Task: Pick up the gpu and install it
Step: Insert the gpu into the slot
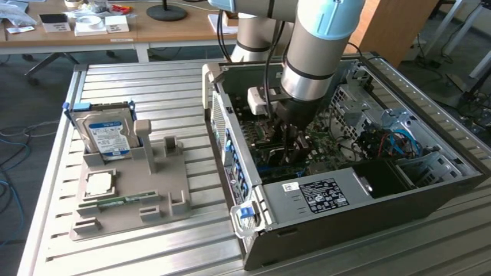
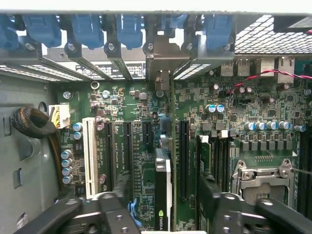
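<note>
The gpu (image 2: 162, 214) stands edge-on in a long black slot of the green motherboard (image 2: 136, 146). Its thin dark body carries a small green logo. Its pale metal bracket (image 2: 163, 63) reaches the rear slot openings of the case. My gripper (image 2: 165, 187) hangs over the card, open, with one black finger (image 2: 119, 195) on each side and a gap between each finger and the card. In the exterior view the arm reaches straight down into the open computer case (image 1: 345, 236), and the gripper (image 1: 294, 154) is low over the board.
On the grey holder tray (image 1: 130, 215) at the exterior view's left stand a blue-labelled hard drive (image 1: 107, 135), a square processor chip (image 1: 100, 184) and a green memory stick (image 1: 123, 201). Blue slot latches (image 2: 87, 29), a processor socket (image 2: 263, 180) and the power supply (image 1: 322, 192) crowd the case.
</note>
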You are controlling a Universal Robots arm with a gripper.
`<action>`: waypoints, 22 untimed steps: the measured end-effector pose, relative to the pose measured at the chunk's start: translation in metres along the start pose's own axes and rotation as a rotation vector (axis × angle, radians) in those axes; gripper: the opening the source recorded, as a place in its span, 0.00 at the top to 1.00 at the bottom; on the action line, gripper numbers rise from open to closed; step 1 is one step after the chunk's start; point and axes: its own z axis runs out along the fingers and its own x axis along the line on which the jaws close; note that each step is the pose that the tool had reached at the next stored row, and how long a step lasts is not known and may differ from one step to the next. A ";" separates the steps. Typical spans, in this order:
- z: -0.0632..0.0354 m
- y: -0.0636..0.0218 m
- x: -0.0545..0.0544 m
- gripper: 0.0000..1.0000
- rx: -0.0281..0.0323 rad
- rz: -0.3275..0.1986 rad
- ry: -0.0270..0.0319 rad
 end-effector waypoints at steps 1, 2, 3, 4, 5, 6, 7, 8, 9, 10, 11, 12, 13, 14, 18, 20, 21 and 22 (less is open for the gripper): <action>0.0000 0.0000 0.000 0.37 0.0000 0.000 -0.0001; 0.0000 0.0000 0.000 0.31 0.0000 0.000 -0.0001; 0.0000 0.0000 0.000 0.31 0.0000 0.000 -0.0001; -0.0009 0.0000 0.000 0.31 -0.0002 0.000 0.0003; -0.0022 0.0000 0.000 0.31 -0.0001 0.000 0.0002; -0.0043 -0.0001 0.000 0.31 0.0000 0.000 0.0000; -0.0068 -0.0001 0.000 0.31 0.0000 0.000 0.0000; -0.0098 -0.0001 0.000 0.31 0.0000 0.000 0.0000; -0.0129 -0.0002 -0.001 0.31 0.0000 0.000 0.0000; -0.0159 -0.0002 -0.001 0.31 0.0000 0.000 0.0000; -0.0192 -0.0003 -0.001 0.31 0.0000 0.000 0.0000; -0.0225 -0.0003 -0.001 0.31 0.0000 0.000 0.0000; -0.0257 -0.0004 -0.001 0.31 0.0000 0.000 0.0000; -0.0285 -0.0004 -0.001 0.31 0.0000 0.000 0.0000; -0.0374 -0.0005 -0.002 0.31 0.0000 0.000 0.0000; -0.0408 -0.0006 -0.002 0.31 0.0000 0.000 0.0000; -0.0422 -0.0006 -0.002 0.31 0.0000 0.000 0.0000; -0.0437 -0.0007 -0.002 0.31 0.0000 0.000 0.0000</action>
